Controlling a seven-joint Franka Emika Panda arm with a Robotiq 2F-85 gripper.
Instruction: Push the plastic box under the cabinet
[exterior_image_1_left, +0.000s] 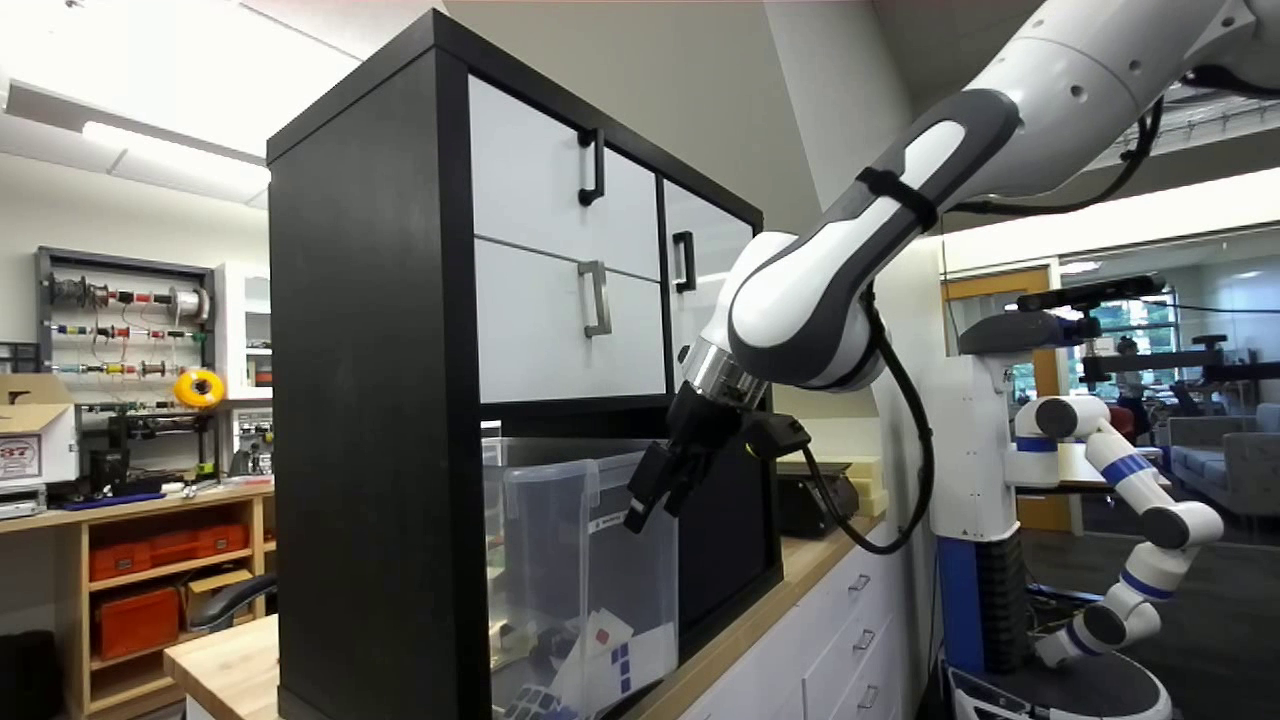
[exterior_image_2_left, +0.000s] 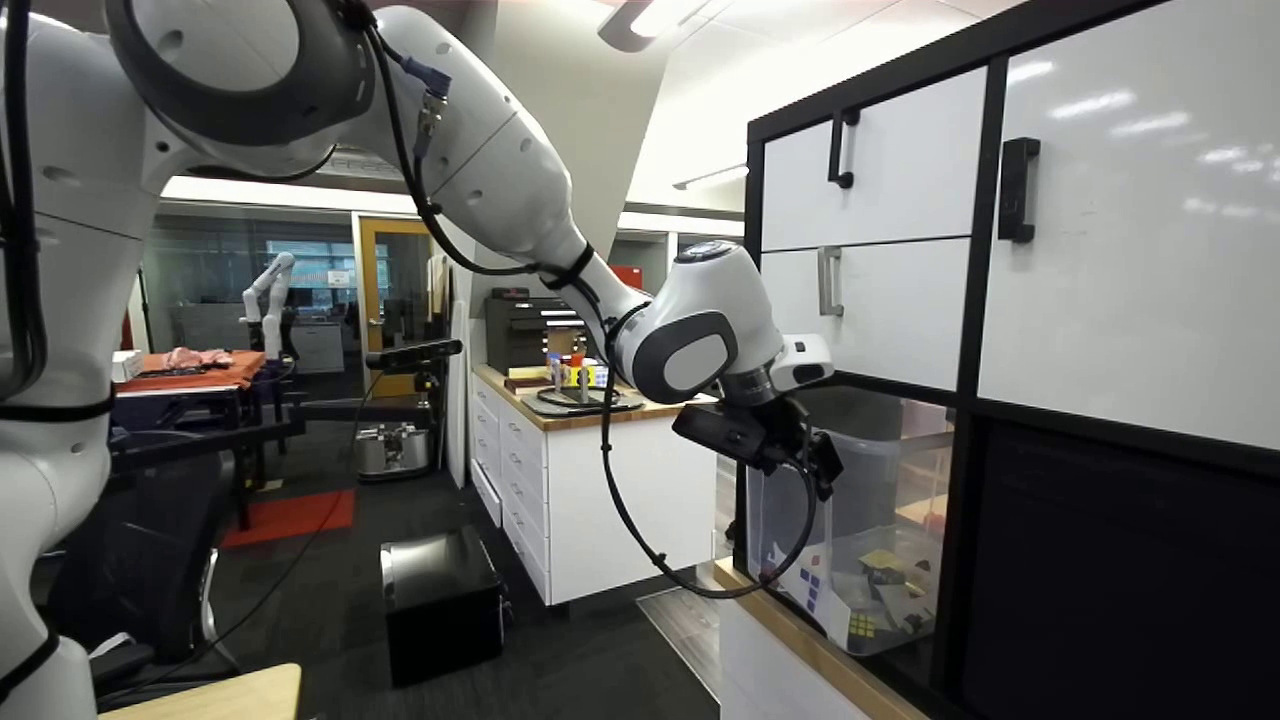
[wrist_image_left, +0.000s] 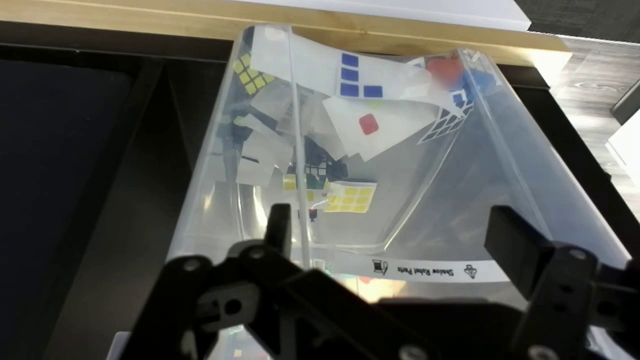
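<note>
The plastic box (exterior_image_1_left: 545, 545) is a translucent bin with white papers and small items inside. It stands upright in the open lower compartment of the black-framed cabinet (exterior_image_1_left: 355, 400). The box also shows in an exterior view (exterior_image_2_left: 885, 480) and in the wrist view (wrist_image_left: 450, 185), its front side near the cabinet's front frame. The cabinet has white fronts with handles (exterior_image_2_left: 1100, 250). My gripper (exterior_image_1_left: 655, 508) is at the upper front of the box, tilted down. In the wrist view my gripper (wrist_image_left: 392, 225) has its fingers wide apart with nothing held between them. I cannot tell whether it touches the box.
The cabinet stands on a wooden countertop (exterior_image_1_left: 735, 640) whose edge runs along its front. A dark panel (exterior_image_2_left: 1120, 570) fills the bay beside the box. A cable (exterior_image_2_left: 625, 500) loops below the wrist. A mobile robot (exterior_image_1_left: 1000, 440) stands in the background.
</note>
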